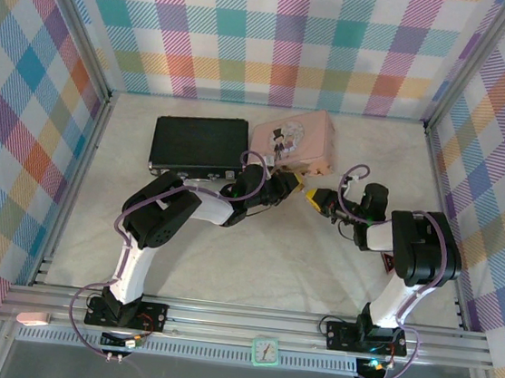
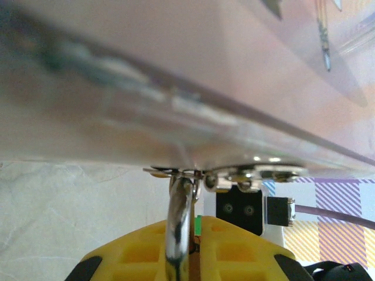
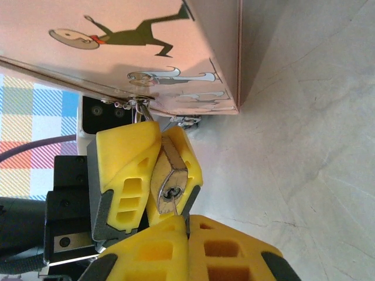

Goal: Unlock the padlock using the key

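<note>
A closed black case [image 1: 198, 145] lies flat near the far edge of the table [image 1: 254, 253], left of centre. Just beside its right end sits the pink tin [image 1: 297, 137], turned at a slight angle, with cartoon figures printed on its lid. The two boxes are very close at their near corners, but the top view does not show whether they touch.

The left arm reaches from its base at the near edge diagonally across the table to the front side of the tin. The left gripper [image 2: 190, 240] is clamped there on the padlock [image 3: 169, 178]. Its yellow fingers [image 3: 124, 167] press on the two flat faces of the brass body. The padlock hangs at the tin's near side, just off the near right corner. Its silver shackle [image 2: 179, 222] rises between the fingers into the tin's silver clasp [image 3: 140, 102]. In the right wrist view the end of the lock with the keyhole [image 3: 170, 193] faces the camera.

The right arm comes in from the right side of the table, bent at the elbow, and its wrist points left toward the lock. The right gripper [image 3: 187, 234] has its yellow fingers drawn together with only a narrow seam between them. The fingertips sit just beside the keyhole end of the padlock. A thin dark sliver at the top of that seam is probably the key [image 3: 186, 223], though it is too small to make out clearly.

A small green clock [image 1: 263, 350] stands on the frame rail at the near edge, between the two arm bases.
</note>
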{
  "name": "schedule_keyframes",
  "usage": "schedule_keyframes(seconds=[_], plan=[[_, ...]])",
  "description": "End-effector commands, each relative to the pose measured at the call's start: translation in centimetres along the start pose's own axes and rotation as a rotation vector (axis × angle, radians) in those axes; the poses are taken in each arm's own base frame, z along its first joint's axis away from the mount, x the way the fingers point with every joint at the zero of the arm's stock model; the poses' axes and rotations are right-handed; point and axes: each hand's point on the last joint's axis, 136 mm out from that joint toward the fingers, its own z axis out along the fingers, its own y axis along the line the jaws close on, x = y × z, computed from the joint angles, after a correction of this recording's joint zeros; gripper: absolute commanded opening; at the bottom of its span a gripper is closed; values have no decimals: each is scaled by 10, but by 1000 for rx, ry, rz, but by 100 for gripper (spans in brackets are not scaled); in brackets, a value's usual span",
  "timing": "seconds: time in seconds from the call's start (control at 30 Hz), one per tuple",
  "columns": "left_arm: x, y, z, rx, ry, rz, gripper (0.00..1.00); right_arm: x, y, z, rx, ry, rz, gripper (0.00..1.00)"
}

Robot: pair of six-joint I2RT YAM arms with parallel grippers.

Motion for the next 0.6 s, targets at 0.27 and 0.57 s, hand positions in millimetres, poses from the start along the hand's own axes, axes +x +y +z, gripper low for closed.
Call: schedule_keyframes(seconds=[0.27,0.57], plan=[[42,-42,1,127,170,-61,0,-18,-20,17,48,-61,185,0],[43,-41,5,132,183,-61,0,-15,3,15,5,-35,16,0]])
